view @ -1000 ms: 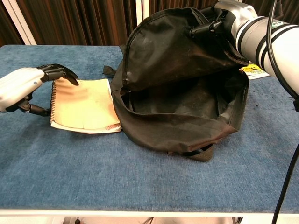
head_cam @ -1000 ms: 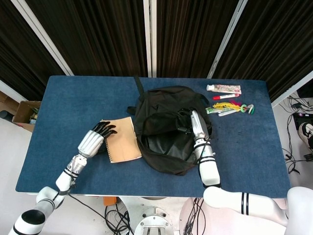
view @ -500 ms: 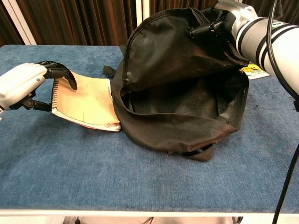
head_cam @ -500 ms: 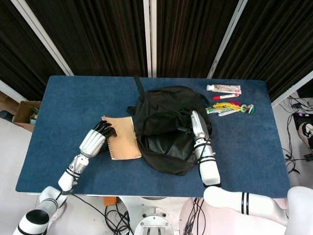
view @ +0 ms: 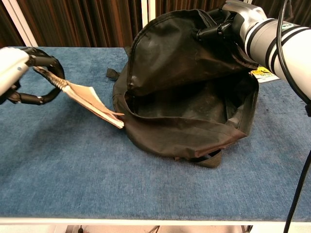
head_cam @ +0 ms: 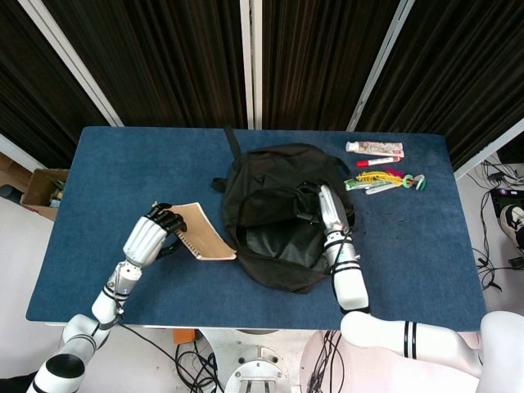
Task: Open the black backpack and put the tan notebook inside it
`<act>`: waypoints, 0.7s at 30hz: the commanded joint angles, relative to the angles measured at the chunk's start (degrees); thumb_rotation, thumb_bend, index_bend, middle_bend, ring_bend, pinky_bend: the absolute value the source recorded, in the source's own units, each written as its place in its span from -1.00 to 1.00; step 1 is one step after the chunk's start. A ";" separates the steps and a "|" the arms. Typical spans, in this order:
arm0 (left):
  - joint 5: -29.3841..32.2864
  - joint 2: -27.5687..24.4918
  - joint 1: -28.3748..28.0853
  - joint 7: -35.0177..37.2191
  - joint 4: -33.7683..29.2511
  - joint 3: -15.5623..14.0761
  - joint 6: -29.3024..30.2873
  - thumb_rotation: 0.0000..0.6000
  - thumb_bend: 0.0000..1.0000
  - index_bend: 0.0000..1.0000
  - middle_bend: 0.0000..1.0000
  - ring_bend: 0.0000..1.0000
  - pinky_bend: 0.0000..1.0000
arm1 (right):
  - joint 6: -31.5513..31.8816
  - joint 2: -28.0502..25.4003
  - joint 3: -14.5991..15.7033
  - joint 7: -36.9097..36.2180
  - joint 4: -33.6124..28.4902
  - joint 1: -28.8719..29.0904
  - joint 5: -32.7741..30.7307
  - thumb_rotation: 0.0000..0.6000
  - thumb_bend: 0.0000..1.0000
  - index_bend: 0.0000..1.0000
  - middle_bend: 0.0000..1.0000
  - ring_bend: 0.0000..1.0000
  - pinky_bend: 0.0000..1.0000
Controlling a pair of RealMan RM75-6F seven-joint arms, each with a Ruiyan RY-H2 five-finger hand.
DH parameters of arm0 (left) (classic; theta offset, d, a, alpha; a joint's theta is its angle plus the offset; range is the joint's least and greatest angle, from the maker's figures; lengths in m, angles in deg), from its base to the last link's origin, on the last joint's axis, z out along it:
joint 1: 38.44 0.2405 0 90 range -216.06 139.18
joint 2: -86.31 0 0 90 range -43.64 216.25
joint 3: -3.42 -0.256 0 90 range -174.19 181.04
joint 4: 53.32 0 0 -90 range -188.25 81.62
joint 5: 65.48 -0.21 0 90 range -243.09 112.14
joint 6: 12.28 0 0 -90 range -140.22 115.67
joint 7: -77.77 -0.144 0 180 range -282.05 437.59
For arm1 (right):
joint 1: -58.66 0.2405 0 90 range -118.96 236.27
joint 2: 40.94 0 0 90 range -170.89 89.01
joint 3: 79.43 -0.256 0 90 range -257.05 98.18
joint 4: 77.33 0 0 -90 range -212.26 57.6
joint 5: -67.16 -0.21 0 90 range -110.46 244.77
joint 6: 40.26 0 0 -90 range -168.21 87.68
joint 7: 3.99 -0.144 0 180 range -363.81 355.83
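Note:
The black backpack (head_cam: 274, 209) (view: 189, 104) lies mid-table with its mouth wide open toward the front. My right hand (head_cam: 327, 209) (view: 238, 17) grips the upper flap and holds it raised. The tan notebook (head_cam: 205, 239) (view: 90, 99) is spiral-bound and tilted steeply. Its left, spiral edge is lifted while its right corner touches the backpack's left rim. My left hand (head_cam: 151, 233) (view: 22, 73) grips that spiral edge, fingers curled around it.
A toothpaste tube (head_cam: 374, 148), a red pen (head_cam: 377, 162) and a cluster of small colourful items (head_cam: 389, 180) lie at the back right of the blue table (head_cam: 106, 176). A backpack strap (head_cam: 232, 141) trails toward the far edge.
My left hand closed on the notebook's spiral edge and lifted it, tipping the notebook from flat to steeply tilted toward the backpack's opening. The right hand kept the flap raised.

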 commanded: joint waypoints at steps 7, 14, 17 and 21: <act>-0.91 -3.90 3.19 -2.61 0.73 -0.68 15.37 1.00 -0.27 0.38 0.34 0.07 -0.11 | -1.19 0.40 -2.53 -1.34 -3.66 1.39 -1.87 1.00 0.18 0.58 0.12 -0.34 -0.77; -3.89 -4.22 1.35 -6.15 -0.62 -2.67 23.60 1.00 -0.28 0.39 0.34 0.08 -0.07 | -1.07 1.36 -6.22 -1.65 -6.38 3.86 -6.23 1.00 0.18 0.57 0.12 -0.34 -0.77; -6.36 -3.67 -0.75 -9.72 -0.83 -4.43 26.33 1.00 -0.29 0.39 0.35 0.08 -0.06 | -0.75 1.78 -7.77 -2.54 -7.35 4.60 -7.70 1.00 0.19 0.57 0.12 -0.34 -0.77; -8.77 -2.76 -4.15 -13.40 -2.09 -5.99 27.26 1.00 -0.29 0.38 0.35 0.09 -0.04 | -0.90 2.09 -9.30 -4.20 -8.44 5.21 -8.95 1.00 0.18 0.57 0.12 -0.34 -0.77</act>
